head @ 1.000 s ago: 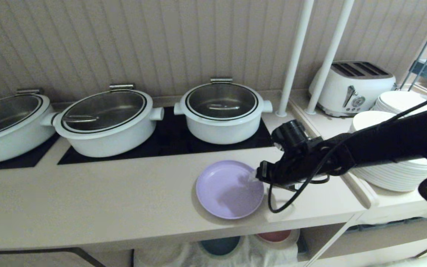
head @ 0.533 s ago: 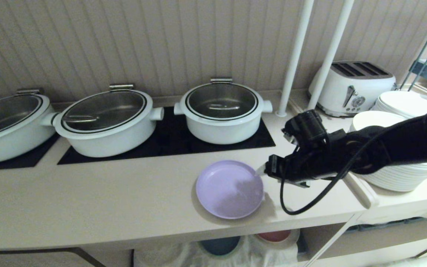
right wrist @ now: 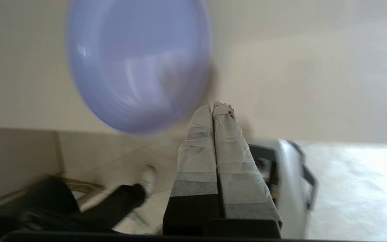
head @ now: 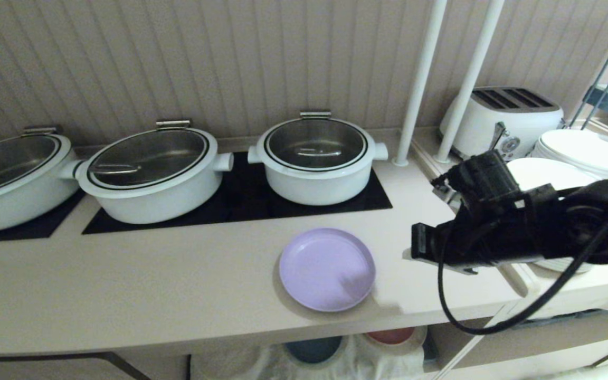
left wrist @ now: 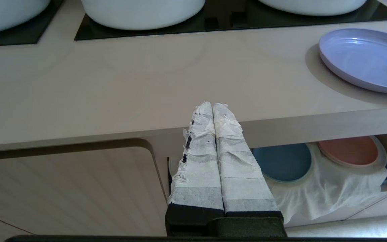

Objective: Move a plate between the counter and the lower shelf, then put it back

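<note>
- The lilac plate (head: 327,268) lies flat on the beige counter (head: 151,285), near the front edge, in front of the rightmost white pot (head: 316,159); nothing touches it.
- The right gripper (right wrist: 213,108) hangs above the counter to the right of the plate, apart from it, with its tape-wrapped fingers (right wrist: 228,141) pressed together on nothing.
- The left gripper (left wrist: 212,107) sits low before the counter's front edge, its taped fingers (left wrist: 197,151) likewise closed and empty.
- Under the counter, the lower shelf (left wrist: 364,201) holds a wrinkled white cloth (left wrist: 324,188) bearing a blue plate (left wrist: 282,162) and a pink plate (left wrist: 348,150).
- Three white pots stand on black hob panels (head: 240,200) along the wall.
- To the right, a white toaster (head: 499,124) and stacked white plates (head: 589,150) sit on a side ledge.
- No brand, label or writing is readable on anything.
</note>
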